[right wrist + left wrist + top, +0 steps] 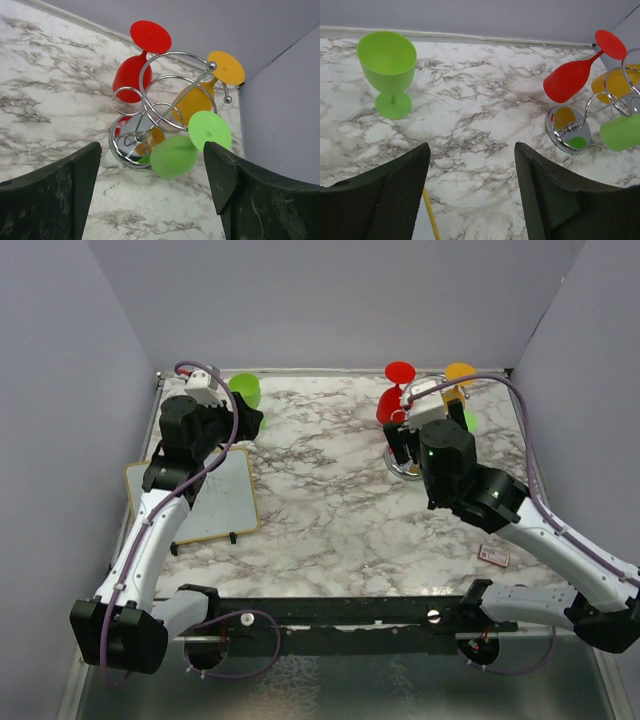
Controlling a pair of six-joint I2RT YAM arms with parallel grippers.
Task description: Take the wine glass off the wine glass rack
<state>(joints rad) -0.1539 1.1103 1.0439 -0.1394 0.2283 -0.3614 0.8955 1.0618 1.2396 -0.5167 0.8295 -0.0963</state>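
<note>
The wine glass rack (405, 468) (554, 129) (125, 131), silver wire on a round chrome base, stands at the back right. Three wine glasses hang upside down from it: red (390, 400) (131, 75), orange (458, 375) (195, 102) and green (620, 132) (174, 156). My right gripper (400, 445) (152, 150) is open just short of the rack, the hanging green glass ahead between its fingers, untouched. Another green wine glass (245, 390) (388, 65) stands upright on the marble at the back left. My left gripper (245, 425) (472, 150) is open near it, with nothing between its fingers.
A yellow-framed whiteboard (205, 495) lies on the left under the left arm. A small pink card (494, 555) lies at the right front. Grey walls close the table at the back and both sides; the rack stands near the back right corner.
</note>
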